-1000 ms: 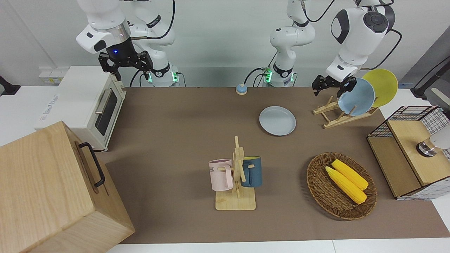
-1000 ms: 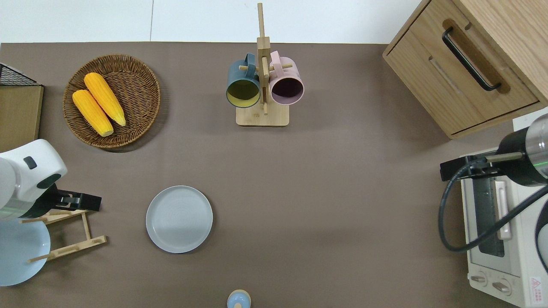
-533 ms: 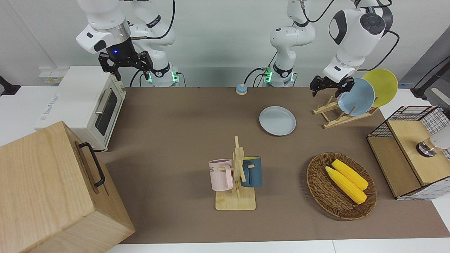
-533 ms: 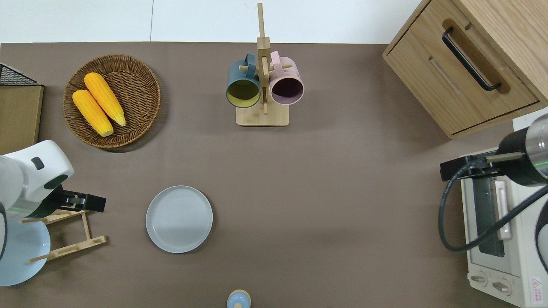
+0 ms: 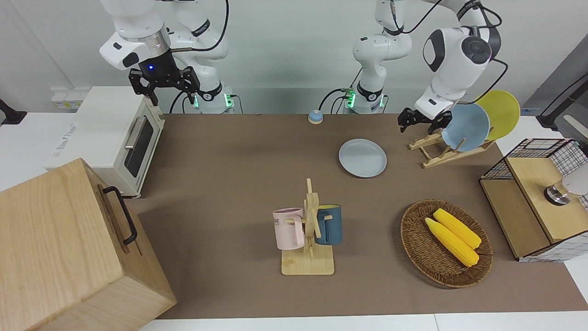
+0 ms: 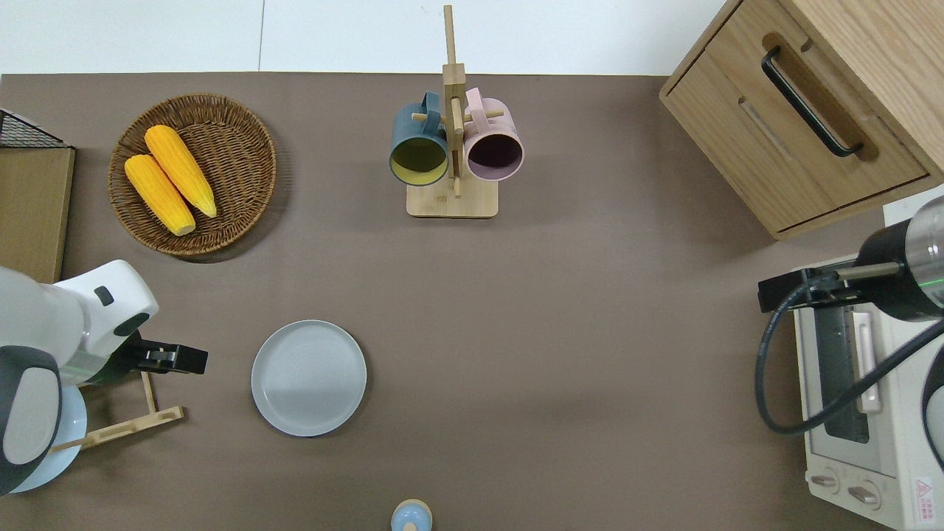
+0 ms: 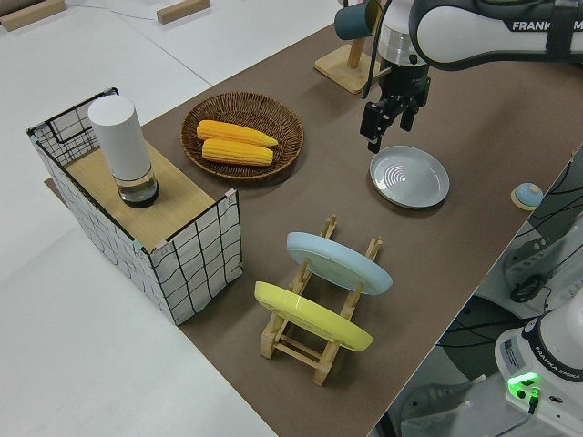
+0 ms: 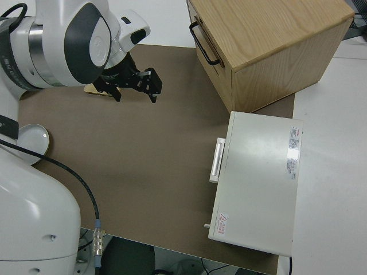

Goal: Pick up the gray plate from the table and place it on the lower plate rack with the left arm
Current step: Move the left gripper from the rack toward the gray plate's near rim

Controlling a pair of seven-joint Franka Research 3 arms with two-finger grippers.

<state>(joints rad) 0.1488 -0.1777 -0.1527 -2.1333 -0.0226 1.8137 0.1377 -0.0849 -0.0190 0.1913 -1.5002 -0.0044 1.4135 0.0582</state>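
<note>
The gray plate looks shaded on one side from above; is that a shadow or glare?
Overhead view: the gray plate is paler in its part farther from the robots and darker nearer them, soft shading, no glare. Left side view: ring-shaped light reflections show on it. Front view: evenly lit.

The left gripper [image 6: 193, 359] is still over the rack's [image 6: 151, 389] near end, as it was a second ago. Its white arm reaches farther out over the rack and covers more of the blue plate [image 6: 68, 420]. In the front view the gripper [image 5: 415, 120] also hangs lower — closer to the mat.
</note>
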